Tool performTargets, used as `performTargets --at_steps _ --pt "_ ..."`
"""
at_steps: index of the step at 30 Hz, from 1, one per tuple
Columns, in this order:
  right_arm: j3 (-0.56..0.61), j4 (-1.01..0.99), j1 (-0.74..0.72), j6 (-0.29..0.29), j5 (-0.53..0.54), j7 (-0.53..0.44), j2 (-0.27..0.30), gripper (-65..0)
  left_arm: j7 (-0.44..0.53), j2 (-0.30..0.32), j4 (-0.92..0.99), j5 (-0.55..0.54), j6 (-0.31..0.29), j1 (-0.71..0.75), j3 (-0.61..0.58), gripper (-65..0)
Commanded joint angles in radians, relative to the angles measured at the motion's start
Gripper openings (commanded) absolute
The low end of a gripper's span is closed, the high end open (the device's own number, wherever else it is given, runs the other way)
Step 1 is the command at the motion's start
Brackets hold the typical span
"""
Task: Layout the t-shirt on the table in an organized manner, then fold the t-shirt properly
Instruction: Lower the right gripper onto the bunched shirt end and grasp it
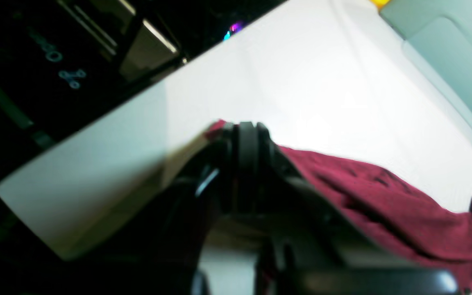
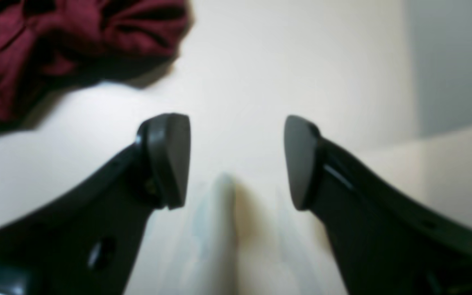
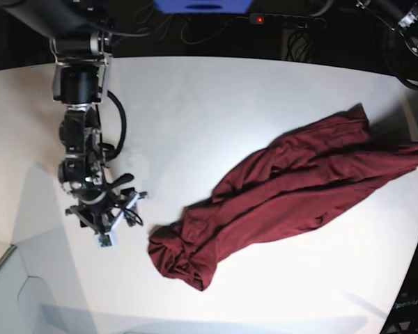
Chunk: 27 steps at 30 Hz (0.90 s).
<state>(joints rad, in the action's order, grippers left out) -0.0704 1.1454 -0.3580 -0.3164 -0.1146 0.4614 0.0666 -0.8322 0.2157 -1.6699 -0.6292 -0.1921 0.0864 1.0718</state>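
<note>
Here the left claw (image 1: 246, 131) pinches the t-shirt (image 3: 292, 188); right claw (image 2: 236, 162) spread beside it

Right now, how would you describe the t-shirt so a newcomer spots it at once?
Start from the big white table. To the right of its middle in the base view lies the t-shirt, stretched diagonally and bunched at its lower end. It is the only cloth there, dark maroon-red against bare white.
</note>
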Motion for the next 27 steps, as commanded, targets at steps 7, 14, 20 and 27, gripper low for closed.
performTargets --at_steps 7,14,20,27 --pt "0.103 -0.008 -0.082 -0.002 0.01 -0.02 -0.024 -26.6 0.023 0.021 -0.029 -0.01 -0.005 0.0 0.069 -64.7" --pt "0.105 -0.146 -0.174 -0.003 0.008 -0.02 -0.066 -24.8 0.023 0.021 -0.022 -0.01 -0.005 0.003 0.083 -64.7" --pt "0.105 -0.199 -0.21 -0.003 0.01 -0.034 -0.089 -23.6 0.023 0.02 -0.019 -0.01 -0.005 0.017 0.084 -64.7" --pt "0.22 -0.206 -0.181 -0.003 0.006 -0.135 -0.103 -23.8 0.023 0.02 -0.019 -0.007 -0.005 0.017 0.083 -64.7"
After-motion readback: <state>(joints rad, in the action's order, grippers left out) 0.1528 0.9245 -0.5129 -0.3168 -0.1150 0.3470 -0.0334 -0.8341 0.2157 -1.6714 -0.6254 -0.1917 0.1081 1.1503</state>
